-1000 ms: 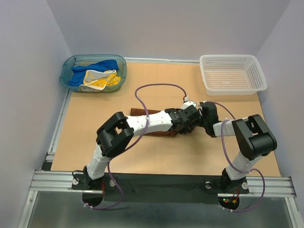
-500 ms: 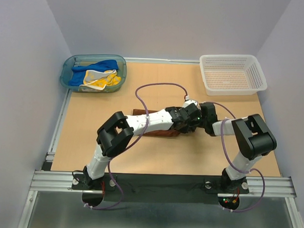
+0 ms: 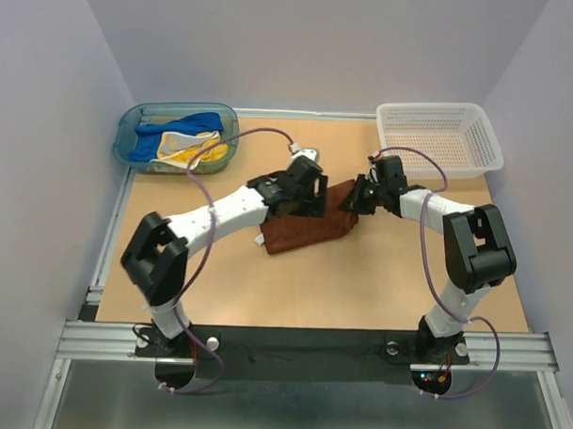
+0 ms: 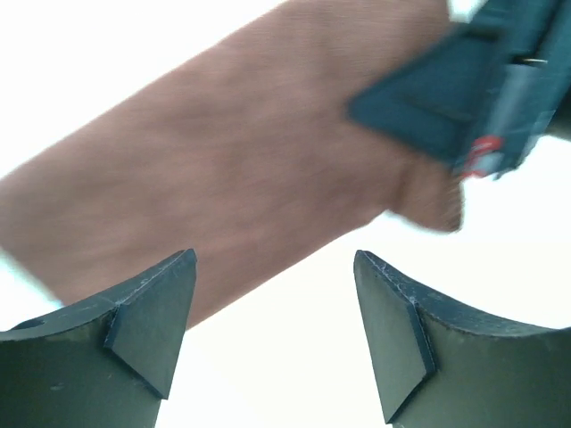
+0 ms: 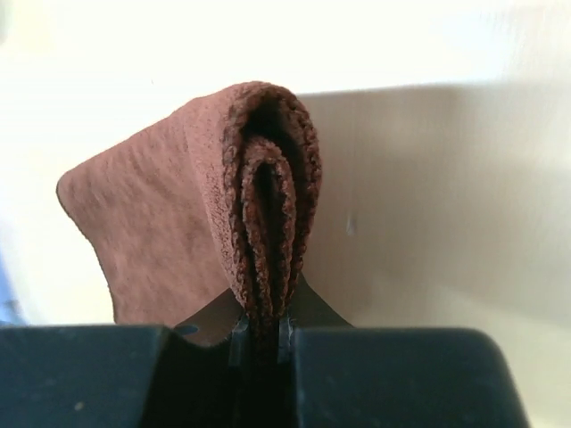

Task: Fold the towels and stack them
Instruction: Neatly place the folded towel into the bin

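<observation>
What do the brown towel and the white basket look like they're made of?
Brown towel: soft woven or knitted cloth, matte. Its folded layers bend limply, and the edge shows a looped, stitched texture in the right wrist view.
White basket: probably rigid moulded plastic, smooth finish, with a fine lattice of holes in walls and floor.

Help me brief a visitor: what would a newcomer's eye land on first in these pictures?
The folded rust-brown towel mid-table stands out first, with the right gripper shut on its thick folded edge and the left gripper open over it. Next come the teal tub at the far left corner, holding the blue towel and yellow towel crumpled together, and the white basket at the far right.
</observation>
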### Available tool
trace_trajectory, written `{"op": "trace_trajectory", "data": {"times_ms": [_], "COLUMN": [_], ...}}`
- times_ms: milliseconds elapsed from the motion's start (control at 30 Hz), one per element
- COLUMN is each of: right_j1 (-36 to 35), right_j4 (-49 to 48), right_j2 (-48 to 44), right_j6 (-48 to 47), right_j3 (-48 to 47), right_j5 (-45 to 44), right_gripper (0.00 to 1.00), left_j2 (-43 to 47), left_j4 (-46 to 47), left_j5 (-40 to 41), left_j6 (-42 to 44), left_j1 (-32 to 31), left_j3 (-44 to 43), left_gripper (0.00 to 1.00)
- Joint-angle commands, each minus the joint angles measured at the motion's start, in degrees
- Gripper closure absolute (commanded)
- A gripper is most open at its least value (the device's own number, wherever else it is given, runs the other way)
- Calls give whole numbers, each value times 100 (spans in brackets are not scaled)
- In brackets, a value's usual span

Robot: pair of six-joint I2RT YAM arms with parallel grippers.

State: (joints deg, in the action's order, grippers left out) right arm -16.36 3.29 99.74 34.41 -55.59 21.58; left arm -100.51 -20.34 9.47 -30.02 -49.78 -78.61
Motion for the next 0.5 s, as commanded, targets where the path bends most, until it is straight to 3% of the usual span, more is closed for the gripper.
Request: {"op": "trace_trajectory", "data": {"times_ms": [0,233,467], "right_j1": [221,563,906], "right_j4": [1005,2210,3335], "right_j2": [255,931,1784], "right_j6": [-1426,-2544,-3712], "right_j3": [-1222,-3444,-5539], "right_j5": [-164,-216,-568], "right_gripper": [100,100,100], "left_j2": [1164,2254,2361], "left_j4": [214,680,1392], "left_j5": [-103,-341,-140], "left_j6": [548,1427,1516], "left_j1": [887,2593,2921], "left_j3": [476,1478,2429], "left_gripper": [17,10,10]}}
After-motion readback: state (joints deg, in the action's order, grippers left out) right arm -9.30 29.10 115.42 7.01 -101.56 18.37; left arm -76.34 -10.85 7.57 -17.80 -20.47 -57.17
